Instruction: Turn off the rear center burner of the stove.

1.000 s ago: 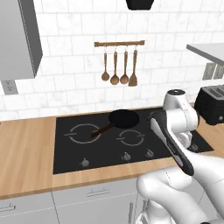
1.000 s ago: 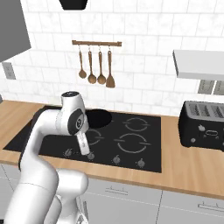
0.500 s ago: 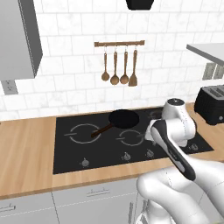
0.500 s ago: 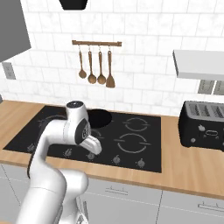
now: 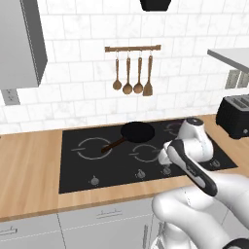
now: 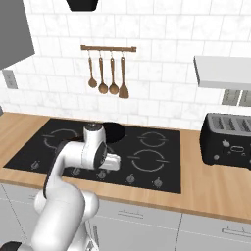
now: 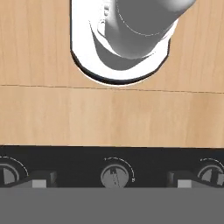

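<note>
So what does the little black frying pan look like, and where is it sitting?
The frying pan is small, round and black all over, inside too, with nothing in it. It sits flat on the black glass stove, at the back near the middle. Its thin handle is dark brown and sticks out toward the front left, over the glass. In the right base view the robot's arm hides part of it. Nothing touches it but the stove.

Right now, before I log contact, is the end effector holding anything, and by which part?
Nothing is held. In the hand view the end effector has its fingertips spread either side of a stove knob, apart from it.
</note>
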